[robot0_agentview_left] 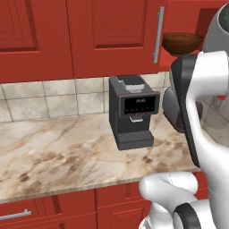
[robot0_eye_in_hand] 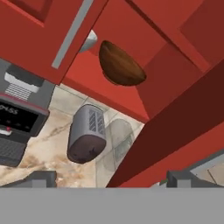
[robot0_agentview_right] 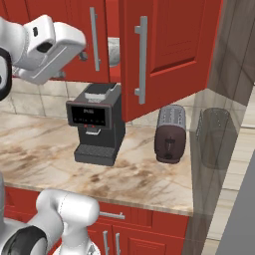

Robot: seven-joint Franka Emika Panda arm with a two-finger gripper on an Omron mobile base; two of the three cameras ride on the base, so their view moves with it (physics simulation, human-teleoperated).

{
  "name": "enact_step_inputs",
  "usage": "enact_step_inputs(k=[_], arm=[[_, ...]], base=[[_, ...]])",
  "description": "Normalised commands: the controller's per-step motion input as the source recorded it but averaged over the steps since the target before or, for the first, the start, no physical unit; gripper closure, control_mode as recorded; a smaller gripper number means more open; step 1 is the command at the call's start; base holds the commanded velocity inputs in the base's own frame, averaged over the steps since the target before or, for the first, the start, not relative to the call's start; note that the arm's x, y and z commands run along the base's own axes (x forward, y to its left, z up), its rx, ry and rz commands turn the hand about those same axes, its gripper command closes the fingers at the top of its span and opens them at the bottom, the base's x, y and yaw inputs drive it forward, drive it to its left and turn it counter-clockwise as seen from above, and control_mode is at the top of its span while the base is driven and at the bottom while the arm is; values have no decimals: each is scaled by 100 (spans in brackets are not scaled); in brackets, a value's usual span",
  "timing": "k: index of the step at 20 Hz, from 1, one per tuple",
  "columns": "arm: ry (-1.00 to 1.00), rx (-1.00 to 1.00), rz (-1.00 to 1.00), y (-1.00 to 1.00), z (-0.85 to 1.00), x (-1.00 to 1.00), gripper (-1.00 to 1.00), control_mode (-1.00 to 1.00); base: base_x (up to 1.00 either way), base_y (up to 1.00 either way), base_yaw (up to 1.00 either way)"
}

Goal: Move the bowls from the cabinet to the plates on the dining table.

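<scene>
While shelved, brown bowl (robot0_eye_in_hand: 121,65), perhaps untouched.

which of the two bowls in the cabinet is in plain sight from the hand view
The dark brown bowl on the red shelf. The grey-white bowl to its left is mostly hidden behind the door.

Bowl (robot0_eye_in_hand: 120,65) on cabinet shelf (robot0_eye_in_hand: 100,89)
</scene>
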Motion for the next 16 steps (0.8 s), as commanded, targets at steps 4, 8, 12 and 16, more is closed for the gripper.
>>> enact_step_inputs(k=[4,8,12,16], arm=[[0,-24,0,-3,-39,0,-100,-100],[-5,-22,0,-3,-34,0,-100,-100],[-13,-19,0,-3,-20,0,-100,-100],[-6,-21,0,-7,-7,5,-100,-100]], base=[[0,0,0],[0,0,0],[0,0,0],[0,0,0]])
